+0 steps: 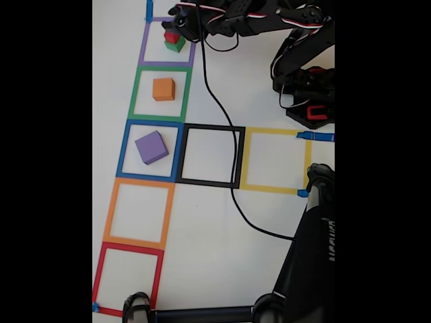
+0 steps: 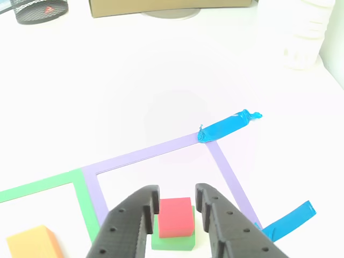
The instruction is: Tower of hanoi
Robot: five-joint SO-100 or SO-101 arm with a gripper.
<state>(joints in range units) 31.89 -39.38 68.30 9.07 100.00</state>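
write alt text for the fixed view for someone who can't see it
A black robot arm's gripper reaches over a small red cube stacked on a green cube inside a purple tape-outlined square on a white table. Below it, an orange cube sits in a green-outlined square and a purple cube in a blue-outlined square.

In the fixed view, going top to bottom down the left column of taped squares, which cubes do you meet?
red cube on green cube, at the gripper → orange cube → purple cube
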